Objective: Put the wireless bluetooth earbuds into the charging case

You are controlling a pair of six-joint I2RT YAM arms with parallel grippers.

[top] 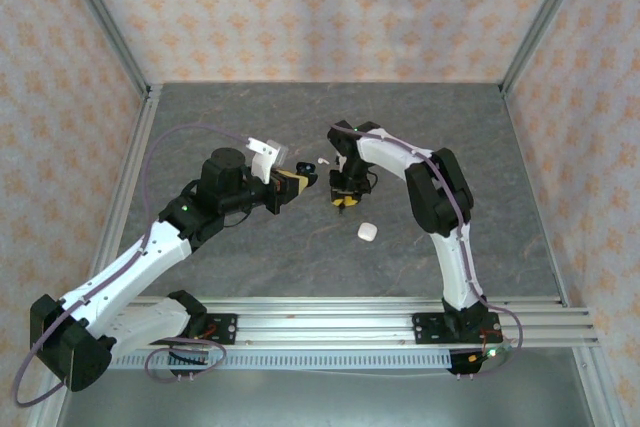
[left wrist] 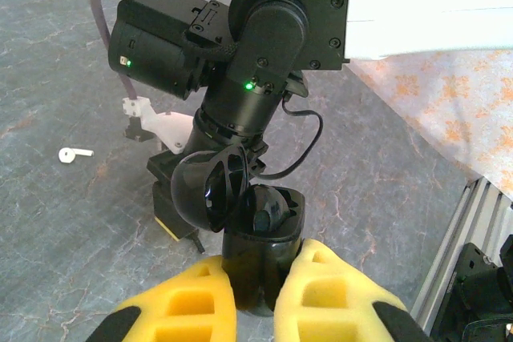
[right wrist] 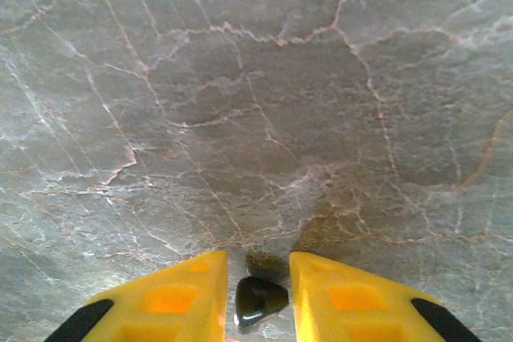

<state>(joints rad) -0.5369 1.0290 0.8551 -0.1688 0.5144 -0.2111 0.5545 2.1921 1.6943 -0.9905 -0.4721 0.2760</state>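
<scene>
My left gripper (left wrist: 255, 298) is shut on the lower body of a black charging case (left wrist: 258, 258), held upright above the table. Its lid (left wrist: 204, 194) is flipped open to the left, and a black earbud (left wrist: 269, 214) sits in the case. In the top view the left gripper (top: 298, 180) faces my right gripper (top: 343, 203), which points down at the table. The right gripper (right wrist: 258, 294) is slightly open around a second black earbud (right wrist: 258, 300), with thin gaps on both sides. A white earbud (left wrist: 72, 154) lies on the table beyond, also seen from above (top: 322, 160).
A rounded white case (top: 367, 232) lies on the grey marble table (top: 250, 247) in front of the right gripper. The right arm's wrist (left wrist: 248, 78) hangs close behind the black case. Patterned walls enclose the table, and an aluminium rail (top: 330, 322) runs along its near edge.
</scene>
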